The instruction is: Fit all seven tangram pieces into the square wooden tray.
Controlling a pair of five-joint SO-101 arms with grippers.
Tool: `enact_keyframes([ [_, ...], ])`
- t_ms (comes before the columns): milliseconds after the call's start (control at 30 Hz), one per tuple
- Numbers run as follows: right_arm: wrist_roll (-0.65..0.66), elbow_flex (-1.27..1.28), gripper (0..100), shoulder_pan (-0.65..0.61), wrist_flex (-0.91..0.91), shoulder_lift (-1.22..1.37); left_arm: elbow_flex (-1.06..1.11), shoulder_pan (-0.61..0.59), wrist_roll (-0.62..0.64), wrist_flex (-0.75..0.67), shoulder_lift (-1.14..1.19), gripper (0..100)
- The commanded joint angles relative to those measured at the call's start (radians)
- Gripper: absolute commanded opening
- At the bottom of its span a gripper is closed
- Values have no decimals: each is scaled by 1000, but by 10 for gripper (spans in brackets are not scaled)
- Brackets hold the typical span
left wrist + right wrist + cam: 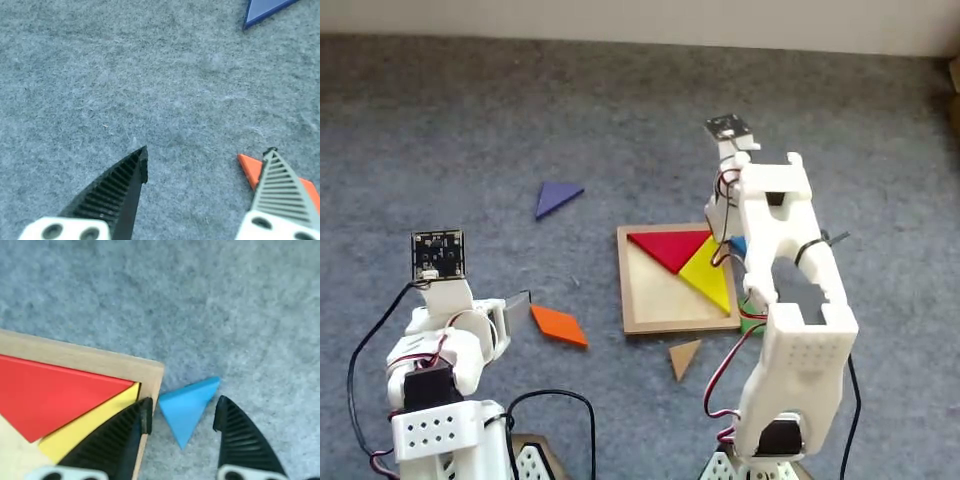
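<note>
Right tool [183,411] hangs released astride the blue triangle [187,402], right of centre in the high view beside the tray [90,359] rim, and I reckon one finger may snag that rim, squirting the piece away.

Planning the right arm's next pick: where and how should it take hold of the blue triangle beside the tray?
Across its two long edges, near the wide end, coming straight down: the blue triangle lies flat on the carpet, and the open right gripper straddles it. Mind the tray rim alongside.
</note>
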Motion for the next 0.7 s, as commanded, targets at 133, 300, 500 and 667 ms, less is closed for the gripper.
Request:
enact_keyframes([
  [133,-8,-31,206,64,-18,8,-7,-10,-8,-11,-8,347],
  [300,-14,-31,206,65,-18,4,-7,-10,-8,-11,-8,347],
  [500,-15,-31,206,68,-19,8,-7,-10,-8,-11,-8,347],
  [667,-114,-31,206,58,-45,4,-7,-10,-8,-11,-8,347],
])
